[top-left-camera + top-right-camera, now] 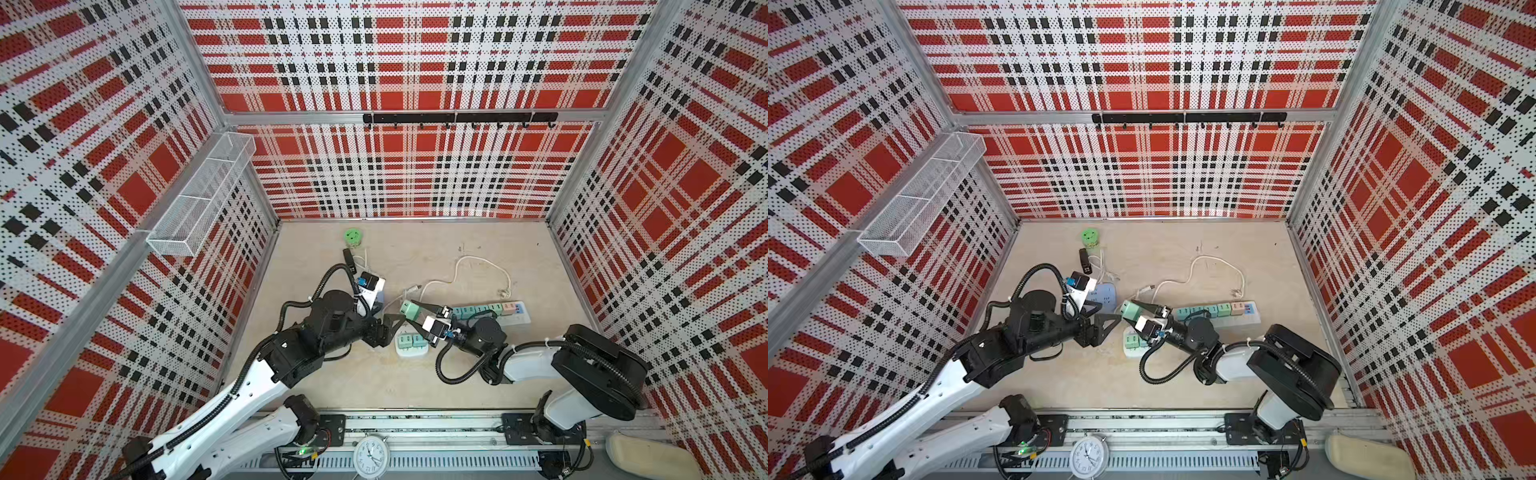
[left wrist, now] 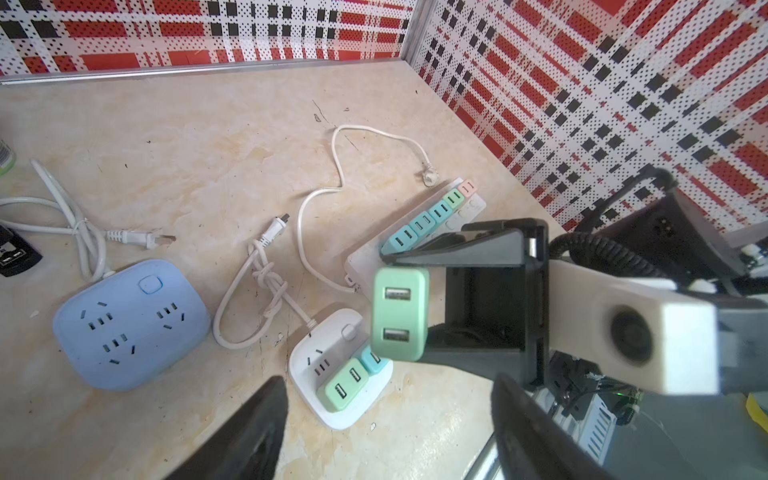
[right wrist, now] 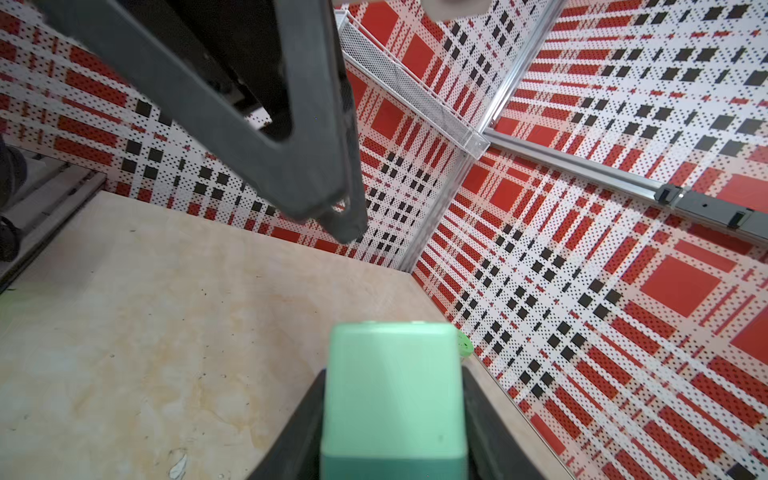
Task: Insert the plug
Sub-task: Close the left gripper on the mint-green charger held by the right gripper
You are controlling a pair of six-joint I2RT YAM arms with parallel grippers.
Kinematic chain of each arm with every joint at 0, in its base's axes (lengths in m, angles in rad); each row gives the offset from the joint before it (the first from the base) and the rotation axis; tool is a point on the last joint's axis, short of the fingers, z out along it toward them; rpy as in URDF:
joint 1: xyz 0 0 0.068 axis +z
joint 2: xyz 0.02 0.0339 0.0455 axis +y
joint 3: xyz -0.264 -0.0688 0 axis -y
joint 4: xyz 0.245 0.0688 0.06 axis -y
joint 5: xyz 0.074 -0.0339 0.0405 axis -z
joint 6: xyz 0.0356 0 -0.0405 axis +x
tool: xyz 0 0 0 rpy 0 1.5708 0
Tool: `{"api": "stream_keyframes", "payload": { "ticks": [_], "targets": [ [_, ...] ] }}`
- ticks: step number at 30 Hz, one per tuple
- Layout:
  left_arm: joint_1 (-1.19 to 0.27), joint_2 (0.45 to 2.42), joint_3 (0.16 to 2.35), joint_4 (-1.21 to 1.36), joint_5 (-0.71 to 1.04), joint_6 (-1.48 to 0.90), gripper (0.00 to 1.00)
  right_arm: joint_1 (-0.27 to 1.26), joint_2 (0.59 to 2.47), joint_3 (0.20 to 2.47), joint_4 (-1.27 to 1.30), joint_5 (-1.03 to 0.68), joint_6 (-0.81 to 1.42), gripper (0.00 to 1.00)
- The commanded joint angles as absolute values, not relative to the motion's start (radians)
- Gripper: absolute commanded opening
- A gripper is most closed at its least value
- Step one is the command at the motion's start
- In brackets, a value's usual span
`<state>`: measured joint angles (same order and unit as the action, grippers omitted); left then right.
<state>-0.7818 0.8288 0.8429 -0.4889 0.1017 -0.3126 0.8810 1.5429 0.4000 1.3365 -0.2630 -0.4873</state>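
A: So why is the green plug [image 2: 400,318] off the table [image 1: 457,386]?
B: The right claw [image 1: 411,312] grips it near the white socket block [image 2: 316,345], likely lining up; the left claw [image 2: 388,386] hangs spread, empty.

No legible text, label or brand anywhere; clock [image 1: 371,456] dial numerals too small to read

Mint-green plastic USB charger plug [image 2: 399,318]: smooth, satin. Pale-blue rounded plastic socket hub [image 2: 131,324]: matt. White plastic socket block [image 2: 332,328]: glossy. Beige marble-look bench top [image 2: 187,137]: smooth, scuffed w/ dark specks. Plaid perforated sheet-metal walls [image 1: 415,62], bare alu frame rails [image 1: 291,118]. White wire-mesh metal basket [image 1: 199,195].
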Motion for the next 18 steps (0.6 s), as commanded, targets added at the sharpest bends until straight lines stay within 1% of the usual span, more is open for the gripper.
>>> {"api": "stream_keyframes", "payload": {
  "ticks": [1,9,13,14,18],
  "targets": [
    [-0.794,0.841,0.875,-0.503,0.118,-0.309,0.76,0.891,1.504,0.422,1.419,-0.328,-0.509,0.05],
    [-0.816,0.867,0.885,-0.503,0.123,-0.307,0.69,0.906,1.467,0.428,1.419,-0.334,-0.511,0.06],
    [-0.821,0.881,0.895,-0.504,0.135,-0.305,0.58,0.920,1.468,0.428,1.420,-0.343,-0.544,0.09],
    [-0.824,0.883,0.897,-0.504,0.134,-0.306,0.54,0.927,1.471,0.428,1.419,-0.337,-0.555,0.09],
    [-0.831,0.892,0.901,-0.501,0.134,-0.305,0.44,0.944,1.478,0.432,1.419,-0.333,-0.582,0.09]
  ]
}}
